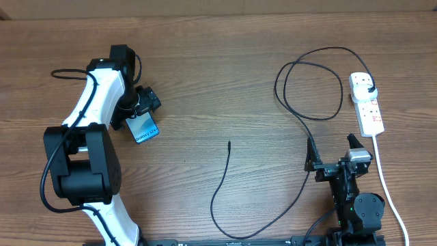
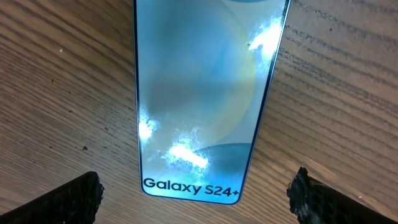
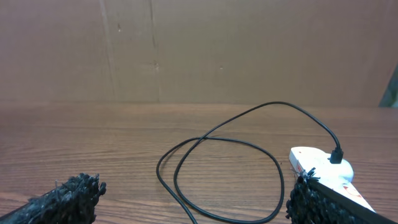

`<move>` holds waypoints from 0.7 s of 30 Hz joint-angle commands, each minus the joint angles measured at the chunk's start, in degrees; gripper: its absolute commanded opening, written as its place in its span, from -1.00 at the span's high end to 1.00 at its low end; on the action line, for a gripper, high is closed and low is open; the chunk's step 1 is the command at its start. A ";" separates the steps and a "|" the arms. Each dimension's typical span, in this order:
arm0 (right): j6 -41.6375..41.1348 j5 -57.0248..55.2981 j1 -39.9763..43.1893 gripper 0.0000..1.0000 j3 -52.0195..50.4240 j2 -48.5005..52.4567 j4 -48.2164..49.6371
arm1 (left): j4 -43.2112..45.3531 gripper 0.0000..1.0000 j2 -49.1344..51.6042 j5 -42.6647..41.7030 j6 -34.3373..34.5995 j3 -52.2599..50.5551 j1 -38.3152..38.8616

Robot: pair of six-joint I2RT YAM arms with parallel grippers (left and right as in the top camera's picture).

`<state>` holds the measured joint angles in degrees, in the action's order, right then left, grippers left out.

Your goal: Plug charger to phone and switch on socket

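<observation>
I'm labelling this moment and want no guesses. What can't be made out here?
- Phone: far end cut off by the left wrist view's top edge; overhead, that end lies under the left hand.
- Socket switches: too small overhead to read on or off; mostly behind a finger in the right wrist view.
- Charger's connector tip: too small overhead to tell its type.

Wood-grain table (image 1: 218, 82), brown, one surface. Three items lie on it.

- Phone (image 1: 144, 128): flat, screen up, at about 9 o'clock, tilted off the table's edges.
- Socket (image 1: 369, 109): at 3 o'clock, lengthwise; its white cord (image 1: 386, 184) trails toward 5 o'clock.
- Charger (image 1: 275, 85): plug (image 1: 369, 89) seated in the socket's 12 o'clock end, cable loops at 2 o'clock, sweeps down through 6 o'clock, free tip near centre, well apart from the phone.
</observation>
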<state>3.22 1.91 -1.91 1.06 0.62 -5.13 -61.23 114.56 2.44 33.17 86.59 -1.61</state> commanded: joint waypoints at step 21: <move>0.26 -0.55 -0.33 -1.00 -0.59 -0.48 0.31 | 2.95 -1.00 0.52 3.15 2.21 -0.35 -0.37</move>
<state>3.22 1.93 -1.93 1.06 0.62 -5.15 -58.41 114.56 3.84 34.41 86.56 -1.63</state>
